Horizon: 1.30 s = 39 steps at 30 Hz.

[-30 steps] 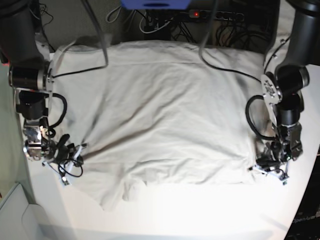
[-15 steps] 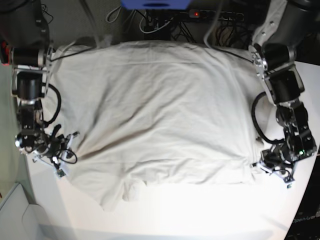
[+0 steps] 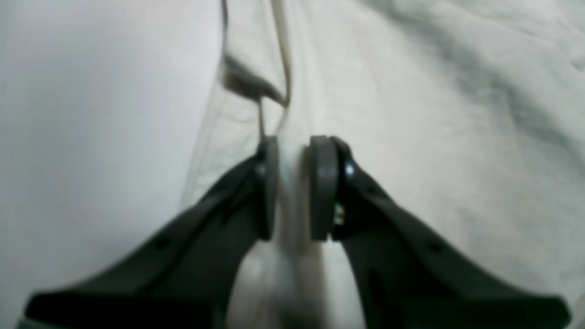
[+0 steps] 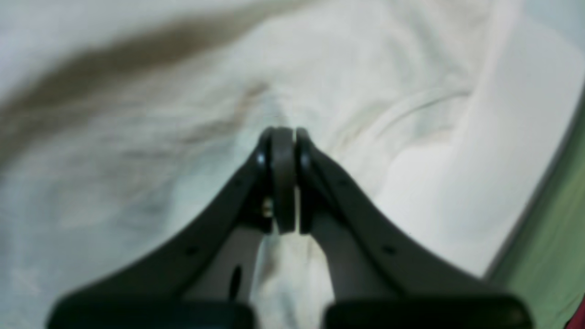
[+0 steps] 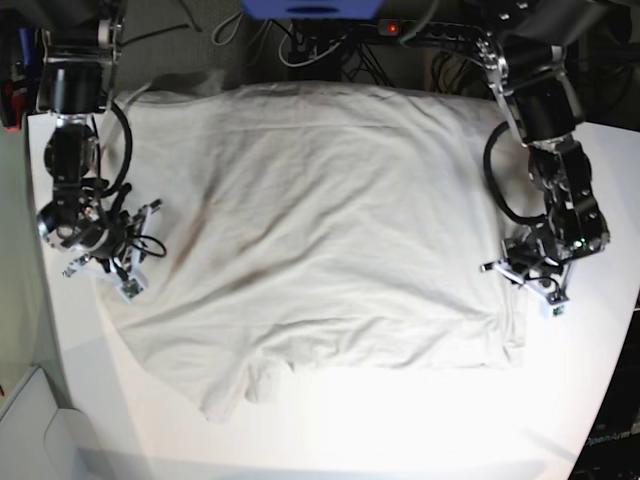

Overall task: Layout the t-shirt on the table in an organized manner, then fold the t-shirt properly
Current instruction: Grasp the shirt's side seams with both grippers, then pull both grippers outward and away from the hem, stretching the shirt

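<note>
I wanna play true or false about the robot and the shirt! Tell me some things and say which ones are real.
1. The t-shirt is spread out on the white table. True.
2. The left gripper has cloth pinched between its jaws. True.
3. The right gripper has its jaws wide open. False: they are shut on a fold of the t-shirt.
4. The t-shirt is folded into a neat small square. False: it lies open and wrinkly, not yet folded.
5. Both grippers are at the shirt's side edges, one on each side. True.
</note>
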Each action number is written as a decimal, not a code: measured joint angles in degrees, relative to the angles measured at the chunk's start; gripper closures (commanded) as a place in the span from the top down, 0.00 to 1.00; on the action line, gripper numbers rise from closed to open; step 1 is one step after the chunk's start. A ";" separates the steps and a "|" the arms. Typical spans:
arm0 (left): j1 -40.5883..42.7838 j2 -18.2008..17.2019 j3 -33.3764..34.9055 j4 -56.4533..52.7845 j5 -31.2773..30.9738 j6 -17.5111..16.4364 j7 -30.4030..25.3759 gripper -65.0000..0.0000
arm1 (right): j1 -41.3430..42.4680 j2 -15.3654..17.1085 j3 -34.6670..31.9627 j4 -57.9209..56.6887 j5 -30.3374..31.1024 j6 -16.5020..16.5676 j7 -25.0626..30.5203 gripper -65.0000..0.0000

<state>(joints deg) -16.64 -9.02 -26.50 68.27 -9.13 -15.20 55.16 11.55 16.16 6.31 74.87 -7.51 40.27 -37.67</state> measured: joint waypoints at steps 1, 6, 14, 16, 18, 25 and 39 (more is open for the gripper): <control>-0.15 0.02 0.07 -1.46 -0.17 0.00 -0.31 0.19 | 0.63 -0.09 -0.07 -1.01 0.42 0.00 0.66 0.00; -0.72 -0.63 0.04 -7.74 -1.01 -0.24 -6.40 0.19 | 3.78 0.24 0.11 -9.27 0.79 -0.04 2.75 0.00; -2.82 -3.54 0.00 -16.81 -3.65 -1.97 -14.64 0.19 | 12.31 0.85 0.09 -24.22 1.42 -0.04 10.03 0.00; -2.97 -4.72 0.04 -18.53 -3.98 -2.60 -16.92 0.19 | 14.45 1.18 0.07 -27.96 1.97 0.00 11.87 0.00; -2.91 -5.62 0.02 -19.17 -3.82 -2.36 -18.23 0.19 | 16.85 1.16 0.07 -31.56 1.84 0.00 12.52 0.00; -7.76 -7.69 0.09 -25.73 -2.60 -1.70 -19.61 0.19 | 21.53 0.33 0.00 -38.23 0.48 -0.04 16.11 0.00; -12.46 -11.02 0.00 -24.17 -0.46 -0.22 -9.07 0.19 | 27.65 -0.09 -0.31 -38.49 -0.44 -0.24 17.86 0.00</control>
<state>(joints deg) -29.10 -20.03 -26.50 44.10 -9.58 -15.42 46.09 39.20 16.08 6.00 36.38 -7.94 40.03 -19.81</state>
